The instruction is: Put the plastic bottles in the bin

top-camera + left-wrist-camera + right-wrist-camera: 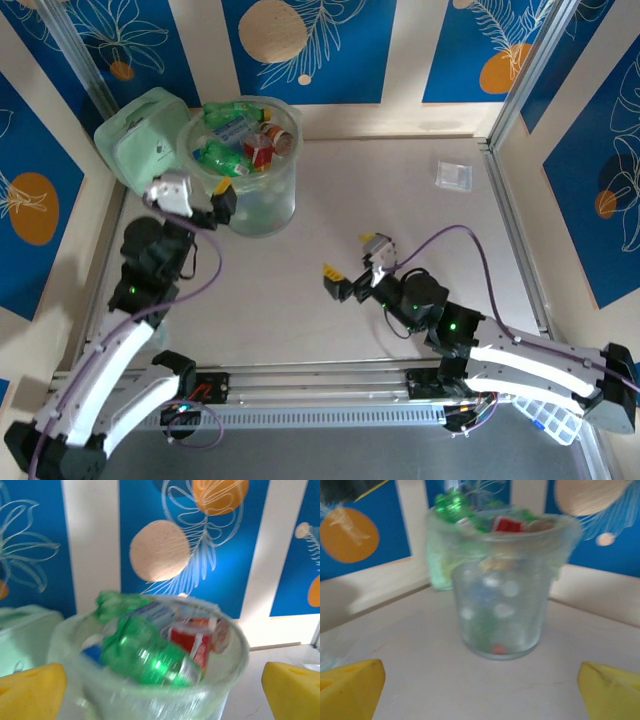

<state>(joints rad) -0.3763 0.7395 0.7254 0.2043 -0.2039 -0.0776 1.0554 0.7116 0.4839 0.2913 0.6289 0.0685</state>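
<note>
Top view: tall round translucent pale-green bin (268,208) stands near the table's (420,310) far-left corner, plastic bottles (240,140) heaped inside to the rim. The left gripper (197,197) is just beside its near-left wall, fingers apart, empty. The right gripper (350,258) is mid-table, well apart from it, also spread and empty.

Left wrist: bin dead ahead between the yellow pads (30,692), top green bottle (150,657) lying crosswise (blurred).

Right wrist: bin ahead, farther off.

Left arm is nearer; task looks done.

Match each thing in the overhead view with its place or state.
1. bin
2. pale green box
3. small clear square
4. right tool

A. open, above the middle of the table
B. lying alone, far right
C. holding bottles
D. far left corner, beside the bin

Pairs: 1-C, 2-D, 3-B, 4-A
</note>
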